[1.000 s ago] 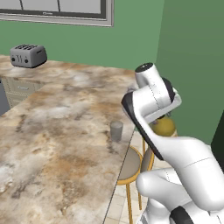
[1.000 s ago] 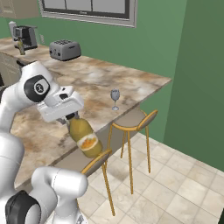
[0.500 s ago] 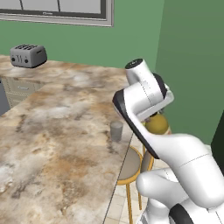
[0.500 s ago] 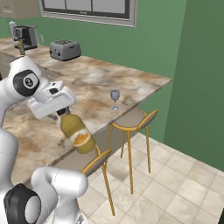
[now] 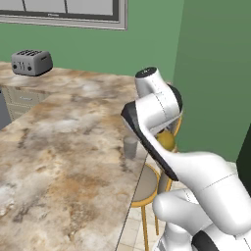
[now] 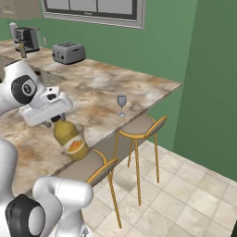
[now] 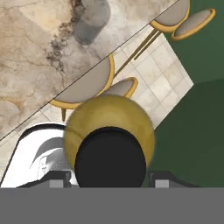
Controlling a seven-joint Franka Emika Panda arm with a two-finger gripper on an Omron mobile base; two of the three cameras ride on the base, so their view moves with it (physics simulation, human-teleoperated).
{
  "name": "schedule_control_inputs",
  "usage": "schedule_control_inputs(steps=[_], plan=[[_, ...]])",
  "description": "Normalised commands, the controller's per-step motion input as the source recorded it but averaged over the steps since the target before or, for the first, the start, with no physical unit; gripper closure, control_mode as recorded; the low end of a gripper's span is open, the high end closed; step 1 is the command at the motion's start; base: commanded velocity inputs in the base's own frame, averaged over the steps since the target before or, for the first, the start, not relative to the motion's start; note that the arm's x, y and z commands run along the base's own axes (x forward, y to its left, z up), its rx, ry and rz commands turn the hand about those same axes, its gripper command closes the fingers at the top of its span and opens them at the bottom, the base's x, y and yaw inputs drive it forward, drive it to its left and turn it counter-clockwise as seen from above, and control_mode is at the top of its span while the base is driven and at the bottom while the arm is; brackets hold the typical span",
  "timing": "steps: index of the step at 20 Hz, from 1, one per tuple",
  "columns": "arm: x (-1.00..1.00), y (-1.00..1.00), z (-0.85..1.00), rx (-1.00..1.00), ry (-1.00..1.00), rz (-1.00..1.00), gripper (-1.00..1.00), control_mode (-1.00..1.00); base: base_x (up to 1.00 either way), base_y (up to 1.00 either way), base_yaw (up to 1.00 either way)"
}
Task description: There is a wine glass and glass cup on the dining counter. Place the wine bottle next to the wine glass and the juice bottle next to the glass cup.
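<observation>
**Ana:** Right base view is showing the pincer [image 6: 56,121] clamping the juice bottle [image 6: 69,139] by its black cap, so the amber body is hanging below the hand, tilted a little, over the counter's edge and above a stool [image 6: 88,164].

**Ben:** Why is it gripping so high?

**Ana:** My guess is that a hold on the cap is keeping the wide body free, so the base can meet the dining counter [image 6: 106,90] first and the label side is clearing the stone. The jaws are closing narrowly on that cap.

**Ben:** And where is the target?

**Ana:** Hand view is looking straight down the bottle [image 7: 109,131], and the glass cup [image 7: 91,19] is standing upright on the marbled stone near the overhang, ahead of the bottle and apart from it. Left base view is putting the same tumbler [image 5: 130,147] just inside the edge, beside the arm.

**Ben:** The wine glass?

**Ana:** It [image 6: 121,105] is standing farther along the same edge, well apart from the bottle. With 2 stools crowding the edge, the bottle probably needs carrying inward before lowering.
</observation>
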Motion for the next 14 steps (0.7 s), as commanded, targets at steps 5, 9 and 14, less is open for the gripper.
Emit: schedule_control_inputs(steps=[5, 9, 14], plan=[[0.03, 0.02, -0.18, 0.27, -0.02, 0.22, 1.0, -1.0, 0.0, 0.0, 0.0], [0.3, 0.01, 0.0, 0.25, 0.06, 0.08, 1.0, -1.0, 0.0, 0.0, 0.0], [0.44, 0.08, 0.0, 0.14, 0.19, 0.01, 1.0, -1.0, 0.0, 0.0, 0.0]])
